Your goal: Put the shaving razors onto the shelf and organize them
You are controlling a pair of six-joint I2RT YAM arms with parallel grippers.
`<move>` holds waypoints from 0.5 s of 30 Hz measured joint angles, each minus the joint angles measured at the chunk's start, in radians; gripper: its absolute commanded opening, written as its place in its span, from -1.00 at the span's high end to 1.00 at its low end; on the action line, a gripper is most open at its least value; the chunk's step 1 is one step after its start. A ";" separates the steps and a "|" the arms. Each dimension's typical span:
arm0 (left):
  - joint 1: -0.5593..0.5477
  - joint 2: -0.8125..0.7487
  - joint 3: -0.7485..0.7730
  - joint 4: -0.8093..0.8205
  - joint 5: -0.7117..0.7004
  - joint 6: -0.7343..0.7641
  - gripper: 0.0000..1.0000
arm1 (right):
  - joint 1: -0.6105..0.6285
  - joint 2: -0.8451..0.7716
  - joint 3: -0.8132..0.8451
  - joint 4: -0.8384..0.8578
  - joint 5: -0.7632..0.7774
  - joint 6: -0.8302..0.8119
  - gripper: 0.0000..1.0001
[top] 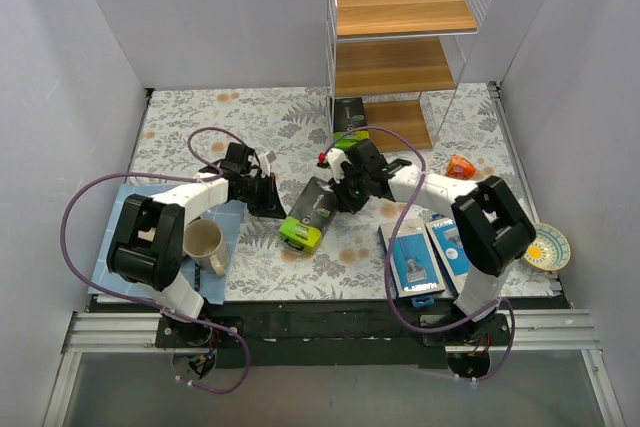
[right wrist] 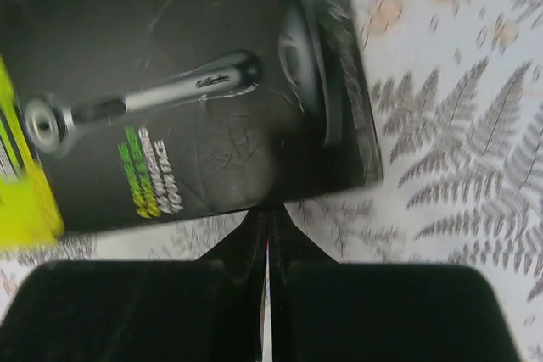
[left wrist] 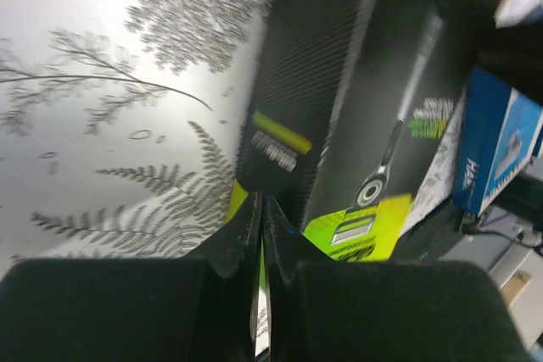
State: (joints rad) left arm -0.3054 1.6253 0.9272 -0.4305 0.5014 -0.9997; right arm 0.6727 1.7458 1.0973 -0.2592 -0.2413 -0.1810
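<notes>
One shaving razor lies on the tabletop [top: 200, 127], one on the far shelf [top: 400, 7]; left gripper [left wrist: 261, 209] and right gripper [right wrist: 267, 214], each pressed together, flank a black-green box [top: 312, 209].

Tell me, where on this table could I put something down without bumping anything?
On the shelf, the top board and middle board are bare; so is the flowered cloth left of it. Crowded: the middle around the black box, and the front with blue packs and a mug.
</notes>
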 measured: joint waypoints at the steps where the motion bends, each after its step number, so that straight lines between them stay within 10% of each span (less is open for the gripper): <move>1: -0.006 -0.003 -0.011 0.011 0.024 -0.004 1.00 | 0.000 0.030 0.037 0.002 -0.007 0.008 0.97; 8: -0.028 -0.064 -0.103 0.048 0.145 -0.026 0.80 | 0.000 0.108 0.178 0.024 -0.023 0.051 0.73; 10: -0.030 -0.089 -0.109 0.042 0.150 -0.030 0.49 | 0.000 0.097 0.174 0.024 -0.009 0.050 0.27; 15: -0.011 -0.175 -0.110 0.000 0.160 -0.034 -0.34 | -0.043 -0.030 0.068 -0.012 -0.013 0.043 -0.08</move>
State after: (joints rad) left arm -0.3164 1.4502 0.8169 -0.4309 0.6617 -1.0336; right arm 0.6292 1.7161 1.1652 -0.2710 -0.2546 -0.1379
